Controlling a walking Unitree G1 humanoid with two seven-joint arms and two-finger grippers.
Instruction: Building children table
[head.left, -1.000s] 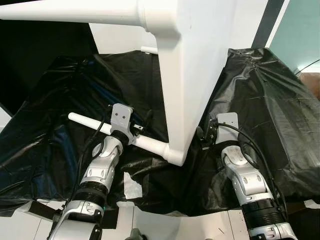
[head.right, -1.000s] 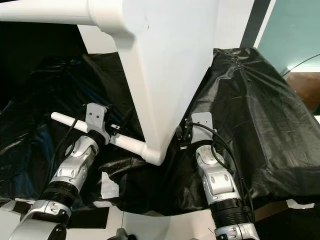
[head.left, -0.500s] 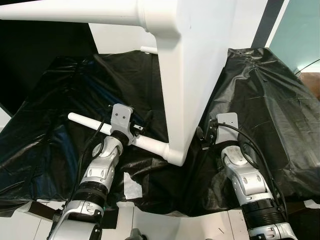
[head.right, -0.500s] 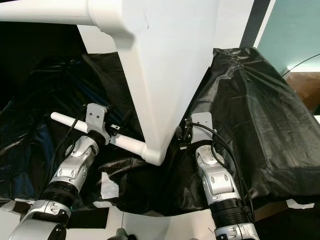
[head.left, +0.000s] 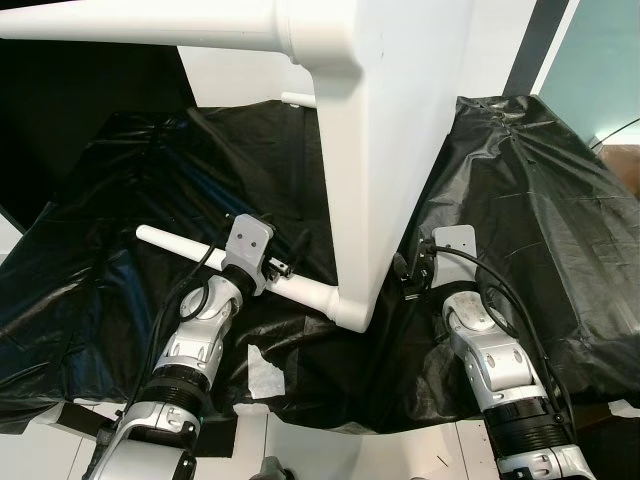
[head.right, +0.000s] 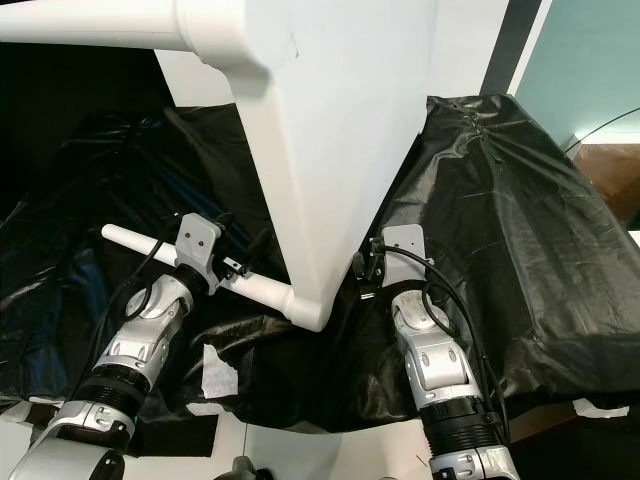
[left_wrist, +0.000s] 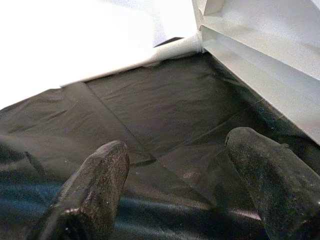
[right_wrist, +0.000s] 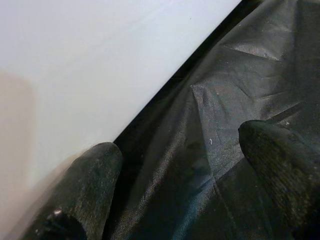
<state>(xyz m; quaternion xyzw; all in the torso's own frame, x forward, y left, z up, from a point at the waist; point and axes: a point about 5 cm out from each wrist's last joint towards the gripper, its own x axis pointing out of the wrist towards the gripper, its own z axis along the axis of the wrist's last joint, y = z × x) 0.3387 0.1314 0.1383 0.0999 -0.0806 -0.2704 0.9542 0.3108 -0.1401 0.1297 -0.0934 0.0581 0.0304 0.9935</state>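
Note:
The white children's table (head.left: 390, 130) stands tipped on its edge on a black plastic sheet (head.left: 540, 190). One white leg (head.left: 140, 25) sticks out to the left at the top, and another leg (head.left: 180, 245) sticks out low over the sheet. My left arm (head.left: 215, 320) reaches over that low leg, its wrist touching or just in front of it. The left gripper (left_wrist: 177, 145) is open over the sheet, nothing between its fingers (left_wrist: 100, 170), beside the table's underside frame (left_wrist: 260, 45). My right gripper (right_wrist: 177, 142) is open too, close against the white tabletop (right_wrist: 90, 65).
The black sheet drapes over a raised surface on both sides, higher at the right (head.right: 520, 220). A white scrap (head.left: 265, 372) lies on the sheet near my left forearm. White floor (head.left: 300, 450) shows at the near edge. A teal wall (head.left: 600, 60) stands at the right.
My left wrist has turned and shifted slightly right along the low leg. The table and my right arm have stayed put.

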